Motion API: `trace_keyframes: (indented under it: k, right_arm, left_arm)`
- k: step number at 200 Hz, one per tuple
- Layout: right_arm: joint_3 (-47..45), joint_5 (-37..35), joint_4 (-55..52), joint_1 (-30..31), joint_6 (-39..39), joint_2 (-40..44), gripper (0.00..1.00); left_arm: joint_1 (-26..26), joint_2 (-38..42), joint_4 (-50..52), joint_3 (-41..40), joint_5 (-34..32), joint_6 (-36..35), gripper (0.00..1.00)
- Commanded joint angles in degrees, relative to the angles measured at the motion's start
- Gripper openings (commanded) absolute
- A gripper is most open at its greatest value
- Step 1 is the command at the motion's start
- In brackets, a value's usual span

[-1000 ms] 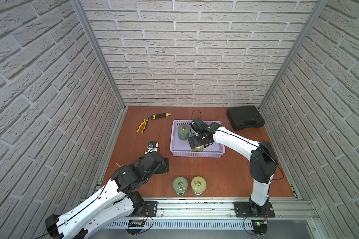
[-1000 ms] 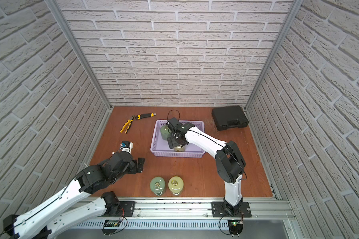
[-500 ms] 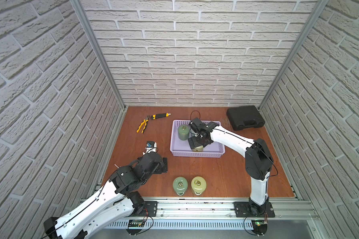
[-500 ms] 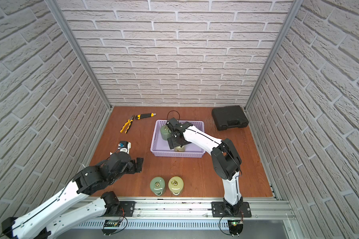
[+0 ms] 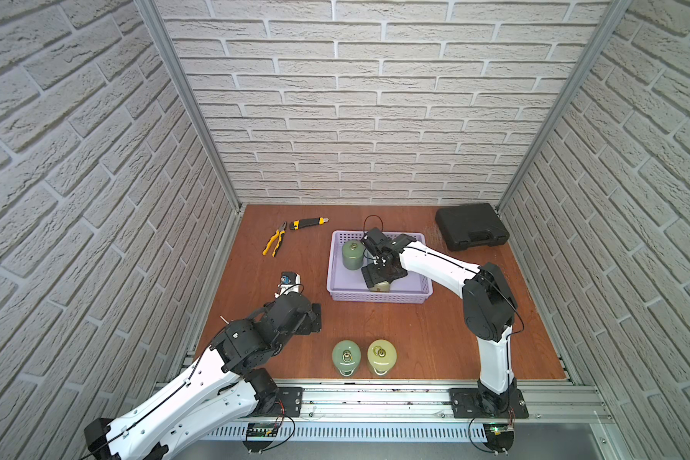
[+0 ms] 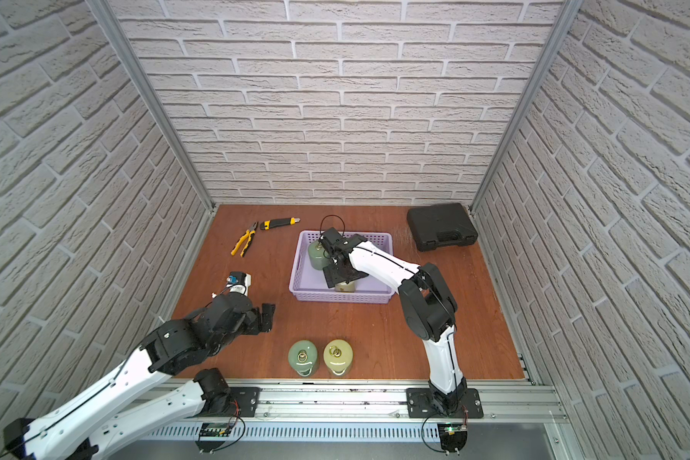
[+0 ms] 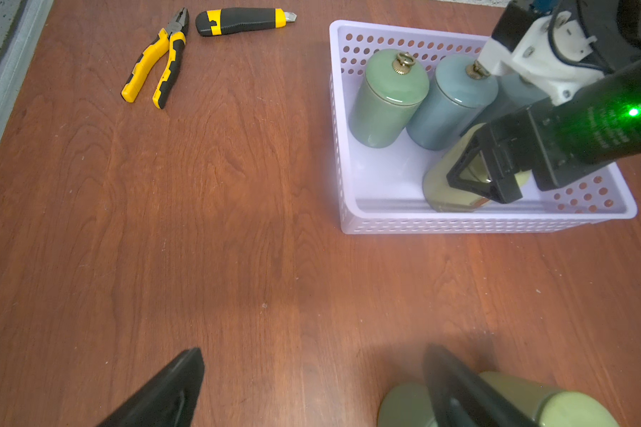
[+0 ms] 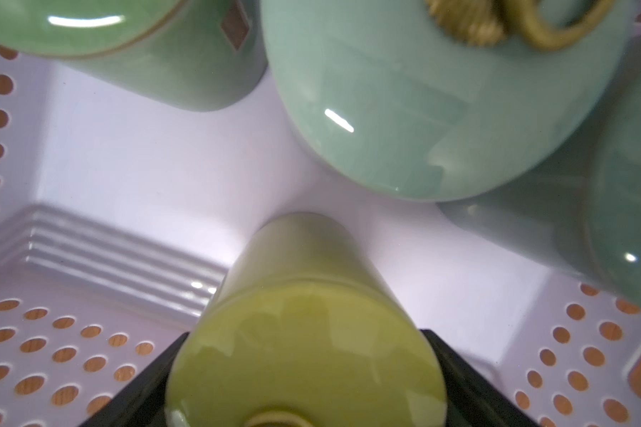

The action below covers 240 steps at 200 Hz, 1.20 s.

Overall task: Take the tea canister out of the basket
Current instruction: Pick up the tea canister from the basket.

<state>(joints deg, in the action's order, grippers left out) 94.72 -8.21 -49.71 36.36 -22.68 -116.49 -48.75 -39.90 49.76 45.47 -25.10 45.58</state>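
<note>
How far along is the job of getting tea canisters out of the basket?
Done: a green canister and a pale yellow canister stand on the table, outside the basket. In hand: the jaws of the right gripper flank the yellow-green canister inside the basket; grip unclear. Left: lifting it out. The left gripper hangs open, empty.

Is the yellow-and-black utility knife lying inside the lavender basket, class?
No: the utility knife lies on the table beside the pliers, outside the basket.

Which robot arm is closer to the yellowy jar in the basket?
Right. The right end effector straddles the jar; the left end effector is outside the basket.
</note>
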Motion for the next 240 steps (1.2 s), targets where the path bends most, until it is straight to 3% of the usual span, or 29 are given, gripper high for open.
trace_keyframes:
  k: [1,43,74,240]
  right_arm:
    - [1.4,0.4,-0.6,-0.7,0.0,0.0,0.84]
    - [1.8,1.1,-1.0,-1.0,0.0,-0.1,0.58]
    - [2.3,1.3,-1.4,-1.0,0.1,0.0,0.49]
    - [7.5,0.3,-6.0,-0.9,0.4,6.1,0.43]
  left_arm:
    - [0.5,0.8,0.2,-0.8,-1.1,0.8,0.98]
    - [0.6,1.3,0.2,-1.1,-1.4,1.0,0.98]
    - [0.6,1.7,0.0,-1.4,-1.5,1.2,0.98]
    - [0.6,2.0,-1.3,-1.7,-2.3,1.8,0.98]
